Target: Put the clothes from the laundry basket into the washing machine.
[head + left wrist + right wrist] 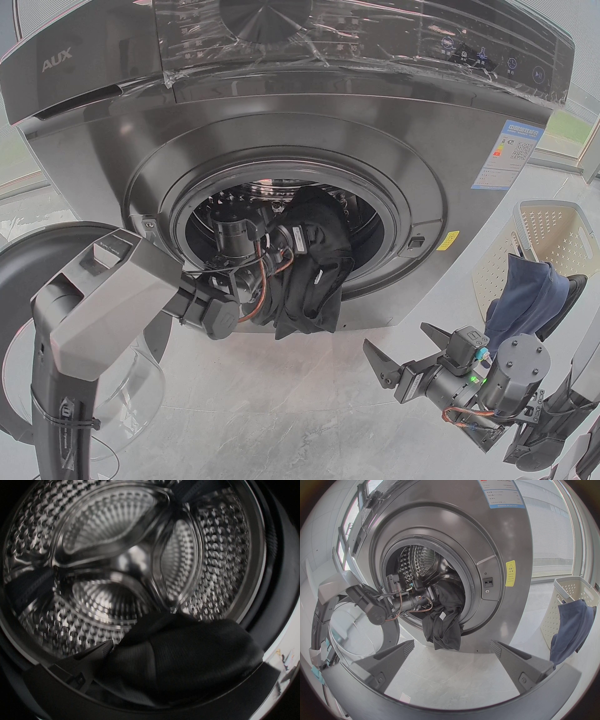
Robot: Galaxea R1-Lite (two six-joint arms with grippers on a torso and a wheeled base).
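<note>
- Head view: a black garment (312,269) hangs over the washing machine (400,187) door rim, half inside and half drooping outside, so it likely needs pushing deeper. The right end effector (398,337) hovers released near the laundry basket (550,231), where a blue garment (528,294) drapes over the rim.
- Left wrist view: the left end effector (151,647) sits inside the drum (109,542), spread open, with black cloth bunched across it.
- Right wrist view: empty fingers (390,658) face the open machine.

We see a pale marbled floor (262,400); on it stand the washer (400,156) and, near its right side, the basket (550,234).
</note>
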